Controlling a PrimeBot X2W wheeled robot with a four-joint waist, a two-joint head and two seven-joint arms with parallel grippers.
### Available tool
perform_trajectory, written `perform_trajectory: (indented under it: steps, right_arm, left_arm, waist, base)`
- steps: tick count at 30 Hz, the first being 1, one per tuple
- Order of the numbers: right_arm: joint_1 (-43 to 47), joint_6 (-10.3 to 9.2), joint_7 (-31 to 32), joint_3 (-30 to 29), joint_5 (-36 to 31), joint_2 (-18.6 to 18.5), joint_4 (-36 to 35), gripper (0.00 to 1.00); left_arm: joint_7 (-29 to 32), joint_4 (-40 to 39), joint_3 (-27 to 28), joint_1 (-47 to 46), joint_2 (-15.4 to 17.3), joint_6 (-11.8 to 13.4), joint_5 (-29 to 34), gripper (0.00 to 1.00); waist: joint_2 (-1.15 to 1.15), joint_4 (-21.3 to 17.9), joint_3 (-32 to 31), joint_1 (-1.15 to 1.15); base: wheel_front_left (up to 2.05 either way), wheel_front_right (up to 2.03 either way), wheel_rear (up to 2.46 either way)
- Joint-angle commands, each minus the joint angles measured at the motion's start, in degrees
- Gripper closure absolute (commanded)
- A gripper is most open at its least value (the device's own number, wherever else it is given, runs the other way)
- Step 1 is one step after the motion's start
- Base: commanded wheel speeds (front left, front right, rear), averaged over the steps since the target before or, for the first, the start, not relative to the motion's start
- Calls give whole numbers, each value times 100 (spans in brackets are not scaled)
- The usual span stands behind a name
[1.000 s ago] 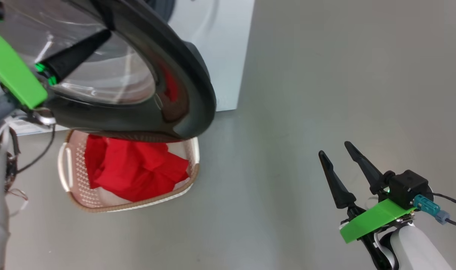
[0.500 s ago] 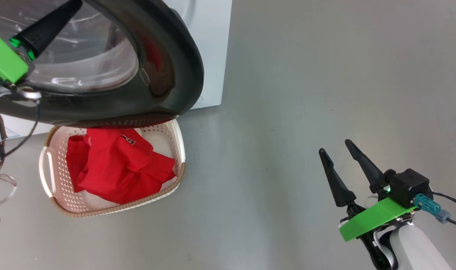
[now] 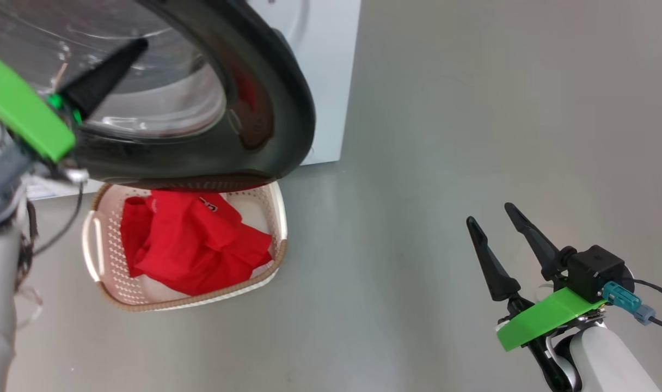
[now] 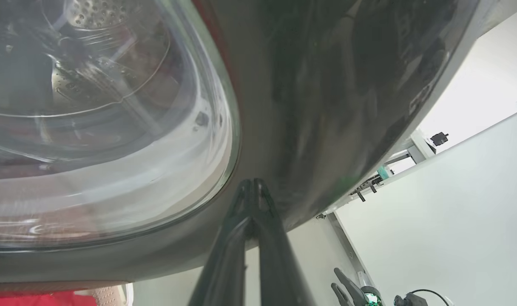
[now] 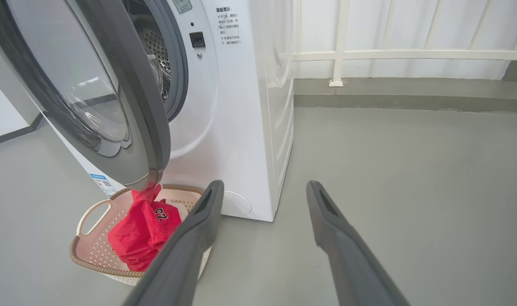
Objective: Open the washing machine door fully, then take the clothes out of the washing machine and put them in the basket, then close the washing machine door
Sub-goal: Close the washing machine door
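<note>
right gripper (image 3: 489, 213): near right, above bare floor (image 3: 445, 163), jaws spread wide, holding nothing, well apart from all task items.

left gripper (image 3: 129, 51): far left, raised, jaws pressed together with nothing between them. in the left wrist view the closed tips (image 4: 252, 183) lie against the glossy black rim of the door (image 3: 265, 109), just beside the edge of the glass bowl; contact looks likely but cannot be confirmed.

door: partly open, standing at an angle out from the washer (image 3: 331, 81) and overhanging the basket.

basket (image 3: 279, 218): on the floor just in front of the washer, below the door's lower edge. clothes (image 3: 195, 245) lie heaped inside it; the right wrist view shows a red peak reaching up close to the door's lower edge.

drum: the part visible past the door shows no red.

assessment: unloading appears complete and closing the door is the step in hand. the door is rigid, hinged and fairly heavy, and its rim is slick, so closed tips may skate. no pinch is needed: push on the black rim, not the glass. the clothes are soft and light, and the raised fold may catch.
</note>
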Motion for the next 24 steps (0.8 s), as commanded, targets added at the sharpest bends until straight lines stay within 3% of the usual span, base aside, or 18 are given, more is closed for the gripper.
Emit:
perform_trajectory:
  steps: [1,2,6,8,9,24]
  right_arm:
    - [46,9,-69,122,3,-70,-116,0]
    - [55,9,-69,126,2,-84,-113,0]
    - [103,9,-69,129,3,-146,-105,0]
    - [122,9,-69,131,4,-177,-106,0]
    - [134,9,-69,124,4,-192,-105,0]
    - [355,9,-69,41,21,-337,-98,0]
  left_arm:
    - [-68,-220,150,60,330,-58,-73,100]
    - [-108,-261,135,159,354,-58,-105,98]
    - [-311,-354,107,566,451,-58,-216,60]
    - [-434,-385,83,755,513,-58,-227,13]
    - [-509,-393,71,851,519,-58,-245,1]
    - [-1809,-644,-91,2394,770,-58,-425,0]
  waist:
    - [0,91,-81,0]
    - [0,123,-104,0]
    - [0,248,-191,0]
    - [0,304,-217,0]
    - [0,338,-233,0]
    - [0,662,-418,0]
  base:
    - [0,0,0]
    - [0,0,0]
    - [0,0,0]
    - [0,0,0]
    - [0,0,0]
    - [0,0,0]
